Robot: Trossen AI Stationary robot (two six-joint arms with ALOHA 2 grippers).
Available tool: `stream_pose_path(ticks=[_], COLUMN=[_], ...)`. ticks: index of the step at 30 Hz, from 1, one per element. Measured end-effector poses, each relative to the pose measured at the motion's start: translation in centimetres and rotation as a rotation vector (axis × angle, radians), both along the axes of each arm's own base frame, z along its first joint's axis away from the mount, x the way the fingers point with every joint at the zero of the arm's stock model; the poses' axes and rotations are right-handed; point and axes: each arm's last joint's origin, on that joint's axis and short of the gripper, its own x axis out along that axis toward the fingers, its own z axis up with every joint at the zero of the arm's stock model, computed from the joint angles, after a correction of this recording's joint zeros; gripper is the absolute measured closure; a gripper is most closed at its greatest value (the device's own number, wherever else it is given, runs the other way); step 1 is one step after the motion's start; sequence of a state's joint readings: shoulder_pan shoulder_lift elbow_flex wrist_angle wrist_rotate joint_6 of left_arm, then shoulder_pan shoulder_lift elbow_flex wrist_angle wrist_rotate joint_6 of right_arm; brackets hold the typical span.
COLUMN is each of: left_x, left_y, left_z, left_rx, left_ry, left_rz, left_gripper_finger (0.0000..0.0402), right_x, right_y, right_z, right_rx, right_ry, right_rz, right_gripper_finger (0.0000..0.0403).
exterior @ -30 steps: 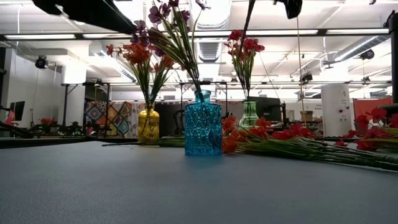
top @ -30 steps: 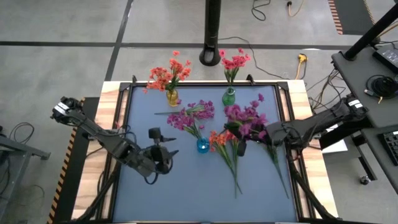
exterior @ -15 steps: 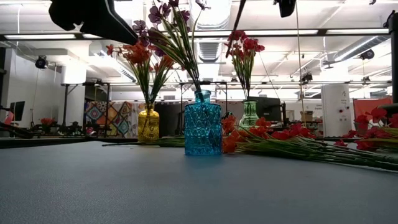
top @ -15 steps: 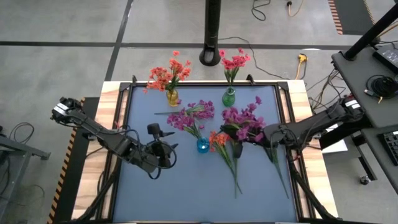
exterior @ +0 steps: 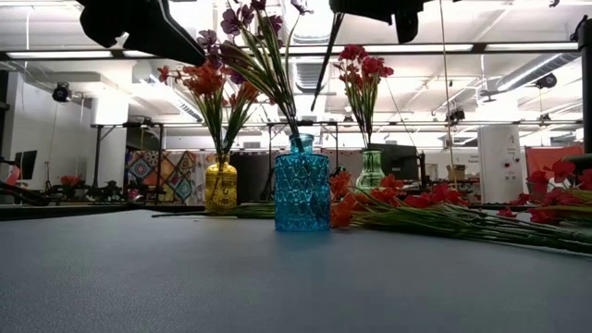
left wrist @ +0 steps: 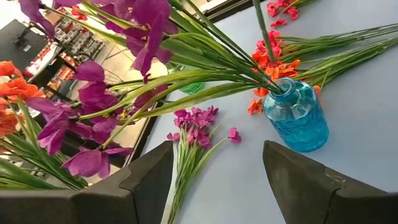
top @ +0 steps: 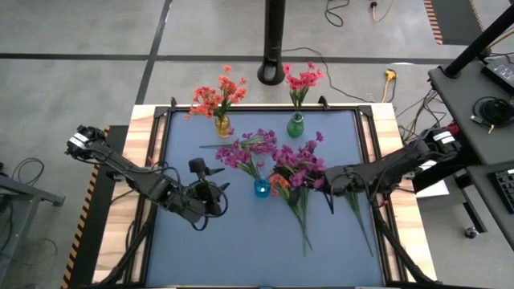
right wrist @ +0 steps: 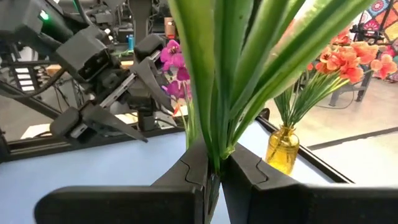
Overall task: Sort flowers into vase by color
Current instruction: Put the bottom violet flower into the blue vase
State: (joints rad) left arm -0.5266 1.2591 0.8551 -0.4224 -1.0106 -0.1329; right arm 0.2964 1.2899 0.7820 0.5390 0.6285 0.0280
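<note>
High view: right gripper [top: 332,186] above the table [top: 241,249], fingers closed on a purple flower sprig [top: 299,164] held just right of the blue vase [top: 262,189]. Orange flowers [top: 295,201] lying beneath, in the way. Left gripper [top: 210,193] left of the blue vase, fingers apart, holding nothing.

Low view: yellow vase [exterior: 220,185] and green vase [exterior: 371,171] behind the blue one.

Right wrist view: green stems [right wrist: 230,81] pinched between the fingers [right wrist: 199,168].
</note>
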Motion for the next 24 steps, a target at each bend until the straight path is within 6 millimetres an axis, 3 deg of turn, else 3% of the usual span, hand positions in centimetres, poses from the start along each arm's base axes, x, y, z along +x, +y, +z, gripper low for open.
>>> stream_pose_path(ticks=[13, 24], left_x=[0.0, 0.0], left_y=[0.0, 0.0], left_z=[0.0, 0.0], left_rx=[0.004, 0.005], left_ry=[0.004, 0.005], left_rz=[0.002, 0.002], left_gripper_finger=[0.0171, 0.0171], right_x=[1.8, 2.0], right_y=[0.2, 0.0], right_z=[-2.4, -2.9], right_rx=[0.004, 0.009], right_ry=[0.026, 0.036], right_rz=[-0.013, -0.023], right_gripper_finger=[0.038, 0.038])
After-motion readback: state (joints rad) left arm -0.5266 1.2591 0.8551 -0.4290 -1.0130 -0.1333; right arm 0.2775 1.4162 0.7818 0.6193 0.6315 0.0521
